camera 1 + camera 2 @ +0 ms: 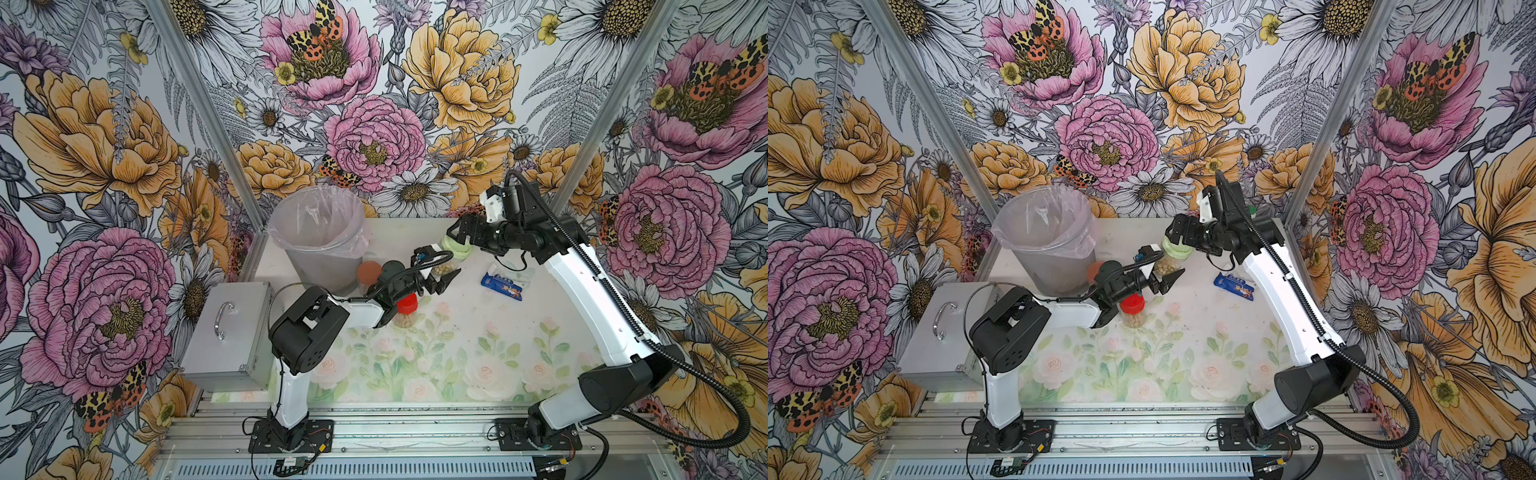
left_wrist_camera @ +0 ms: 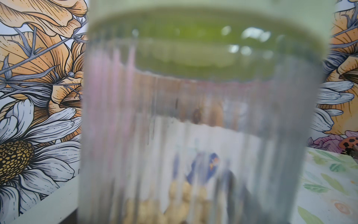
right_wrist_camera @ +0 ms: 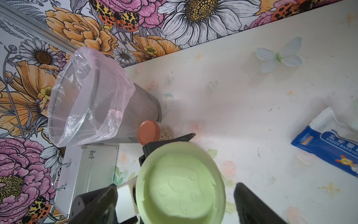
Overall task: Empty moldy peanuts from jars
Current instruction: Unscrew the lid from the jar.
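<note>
A: Where's the task item?

B: Both top views, just right of frame centre. Clear ribbed jar with light green round screw lid (image 1: 455,248), lid on. Pale tan moldy peanuts (image 1: 441,268) fill only the bottom part. Left gripper (image 1: 446,280) has it by the clear body, jaws wide, one each side of the wall. Reads as a grip. The base is up off the table

A: Rt side?

B: Right gripper (image 3: 174,187) sits over the lid, jaws spread. Wrist view shows a gap both sides, so it's holding nothing

A: How'll it handle?

B: My guess: light, mostly air. Thin plastic wall, ribs stiffen it some, prob flexes if squeezed hard. Ribbed, but it may spin in the left's hold once the lid gets torqued. Lid rim looks like the stiffest part, so take it square across the width. Body hold is best kept below the threads

A: Other jars?

B: Clear jar with brown round lid (image 1: 369,272) is left of centre, just beside the grey mesh bin with clear plastic liner (image 1: 311,266). Can't tell if they touch. Clear jar with red round lid (image 1: 406,305) is near centre, partly under the left arm. Both capped, nuts inside

A: Risk?

B: Nuts are small + round. They'll likely roll and scatter if poured wide of the bin's mouth
</note>
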You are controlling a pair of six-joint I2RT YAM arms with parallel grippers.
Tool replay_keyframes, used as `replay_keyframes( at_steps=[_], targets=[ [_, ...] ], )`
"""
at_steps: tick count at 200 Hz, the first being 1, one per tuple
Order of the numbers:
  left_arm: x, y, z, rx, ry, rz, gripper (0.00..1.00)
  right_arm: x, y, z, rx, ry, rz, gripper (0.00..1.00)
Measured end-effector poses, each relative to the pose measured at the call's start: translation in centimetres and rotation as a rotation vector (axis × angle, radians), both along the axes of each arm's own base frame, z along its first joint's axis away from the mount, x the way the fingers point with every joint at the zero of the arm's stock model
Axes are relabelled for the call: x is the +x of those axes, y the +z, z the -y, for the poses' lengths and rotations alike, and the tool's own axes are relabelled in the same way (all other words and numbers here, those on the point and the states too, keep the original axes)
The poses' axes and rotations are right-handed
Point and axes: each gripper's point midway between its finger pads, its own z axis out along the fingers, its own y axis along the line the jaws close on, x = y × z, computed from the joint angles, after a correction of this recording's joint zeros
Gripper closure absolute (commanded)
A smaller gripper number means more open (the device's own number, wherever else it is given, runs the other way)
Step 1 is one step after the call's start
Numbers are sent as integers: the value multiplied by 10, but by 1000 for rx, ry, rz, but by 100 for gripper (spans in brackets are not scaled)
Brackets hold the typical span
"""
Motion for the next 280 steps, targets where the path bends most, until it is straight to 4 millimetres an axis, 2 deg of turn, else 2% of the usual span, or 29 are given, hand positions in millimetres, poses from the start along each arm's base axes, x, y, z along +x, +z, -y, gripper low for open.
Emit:
replay_keyframes(
  at_steps=[52, 130, 156, 194, 228, 280],
  targets=[
    [0, -8, 1, 23, -1, -23, 55, 1, -7, -9, -28, 27, -7, 6],
    [0, -16, 1, 51, -1, -47, 55, 6, -21, -5, -94, 5, -22, 7],
    [0, -14, 0, 49, 0, -43, 55, 6, -20, -3, -113, 0, -11, 6],
    [0, -12, 0, 46, 0, -40, 55, 5, -5, -2, -118, -2, 31, 6],
    [-1, -8, 0, 42, -1, -35, 55, 5, -5, -2, -119, -2, 31, 6],
    [-2, 10, -1, 26, 0, 1, 56, 6, -7, -1, -129, -10, 32, 8]
  ],
)
